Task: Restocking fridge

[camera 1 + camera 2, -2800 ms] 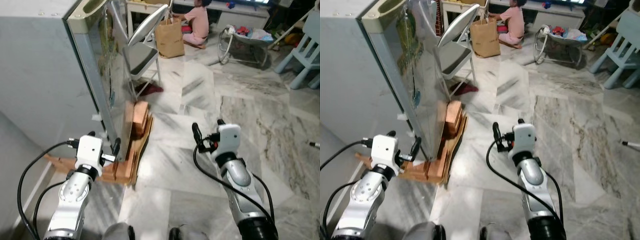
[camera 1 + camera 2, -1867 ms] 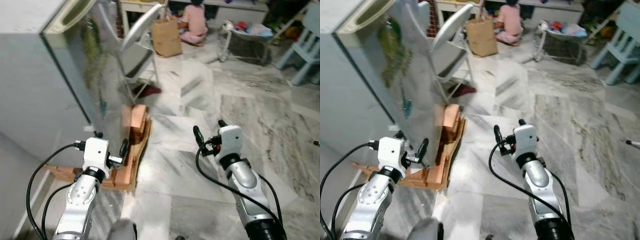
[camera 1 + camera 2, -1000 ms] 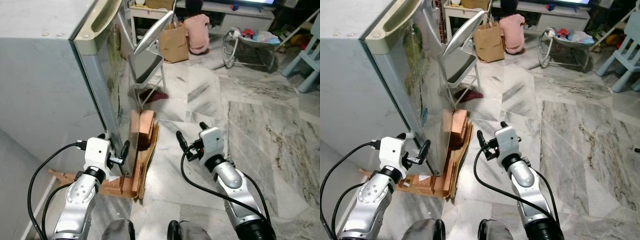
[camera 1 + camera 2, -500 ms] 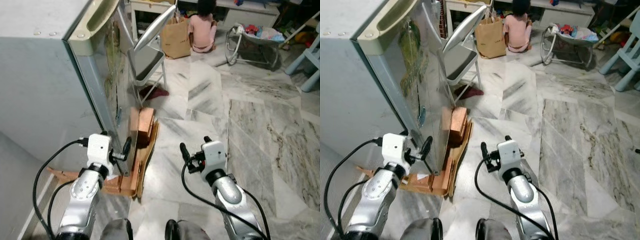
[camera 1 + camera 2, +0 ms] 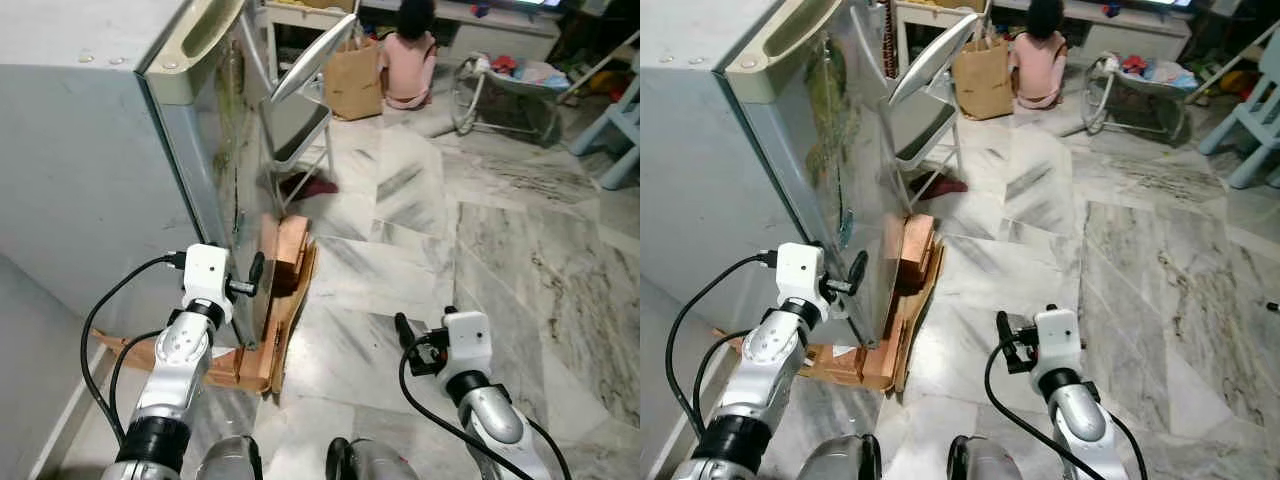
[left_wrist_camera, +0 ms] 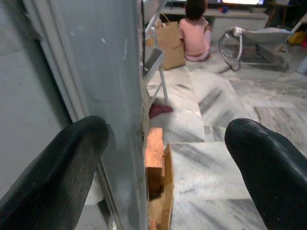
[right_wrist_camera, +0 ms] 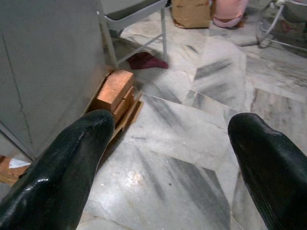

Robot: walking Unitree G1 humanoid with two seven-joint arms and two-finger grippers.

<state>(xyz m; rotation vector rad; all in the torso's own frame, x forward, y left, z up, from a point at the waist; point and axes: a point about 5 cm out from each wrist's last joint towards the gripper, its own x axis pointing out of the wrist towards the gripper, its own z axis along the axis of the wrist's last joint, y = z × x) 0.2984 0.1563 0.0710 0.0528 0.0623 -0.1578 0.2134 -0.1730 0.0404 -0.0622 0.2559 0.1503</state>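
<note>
— What has moved since the earlier frame?

— The left gripper [image 5: 256, 272] has moved closer to the corner edge of the fridge [image 5: 120, 160], while the right gripper [image 5: 405, 333] has dropped lower and nearer the robot's body.

— And the room?

— A grey-veined marble floor [image 5: 520, 250]. Wooden blocks [image 5: 288, 250] and flat boards lie under the fridge's front. Behind it stands a folding chair [image 5: 295, 110], then a brown paper bag [image 5: 355, 85], with a person in pink [image 5: 405, 60] seated on the floor beside it, and a baby bouncer [image 5: 505, 85] further right.

— How does the fridge look?

— Grey, its door shut, the glossy front mirroring the room, a cream handle strip along the top.

— The jaws?

— Both are spread wide and hold nothing; the left pair straddles the fridge's corner edge, the right pair hangs above bare floor.
</note>
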